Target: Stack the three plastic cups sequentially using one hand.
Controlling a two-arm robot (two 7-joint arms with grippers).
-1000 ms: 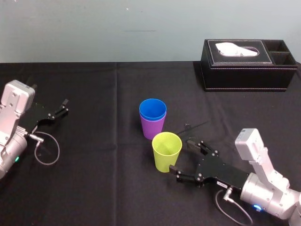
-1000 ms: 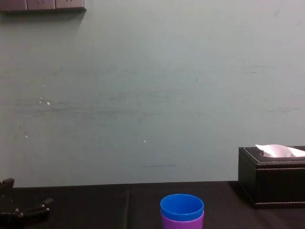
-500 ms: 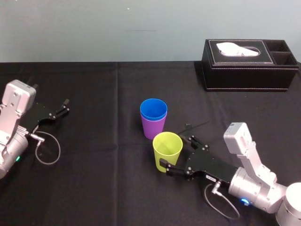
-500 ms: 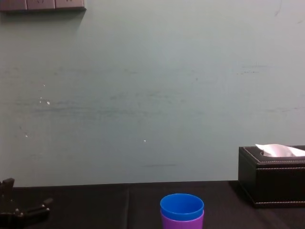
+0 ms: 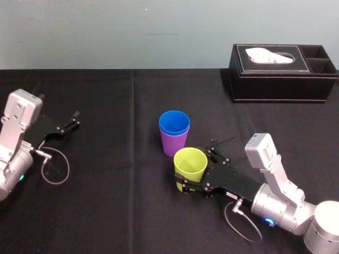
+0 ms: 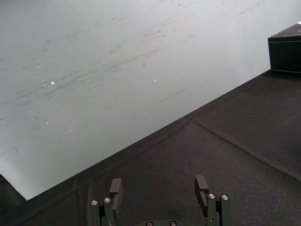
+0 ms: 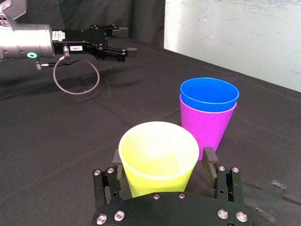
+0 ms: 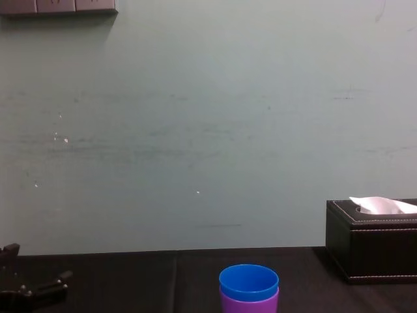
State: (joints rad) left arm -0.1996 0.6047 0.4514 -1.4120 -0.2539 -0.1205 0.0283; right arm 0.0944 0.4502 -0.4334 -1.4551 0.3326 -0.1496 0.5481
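Observation:
A blue cup (image 5: 174,123) sits nested inside a purple cup (image 5: 174,145) at mid-table; the same pair shows as blue cup (image 7: 209,94) in purple cup (image 7: 207,125) and low in the chest view as blue cup (image 8: 248,282). Just in front of them stands a yellow-green cup (image 5: 189,164), upright. My right gripper (image 5: 195,170) is open, with its fingers on either side of the yellow-green cup (image 7: 157,155); one finger (image 7: 209,162) stands a little clear of the cup wall. My left gripper (image 5: 71,120) rests open at the far left, holding nothing.
A black stitched tissue box (image 5: 283,66) stands at the back right, also seen as tissue box (image 8: 371,241). A black cloth (image 5: 116,201) covers the table. A cable loop (image 5: 53,166) hangs by the left arm, and a thin wire (image 5: 222,141) lies near the right gripper.
My right gripper has slid left toward the yellow-green cup until its open fingers stand on both sides of it. The left arm and the blue-purple pair have not moved.

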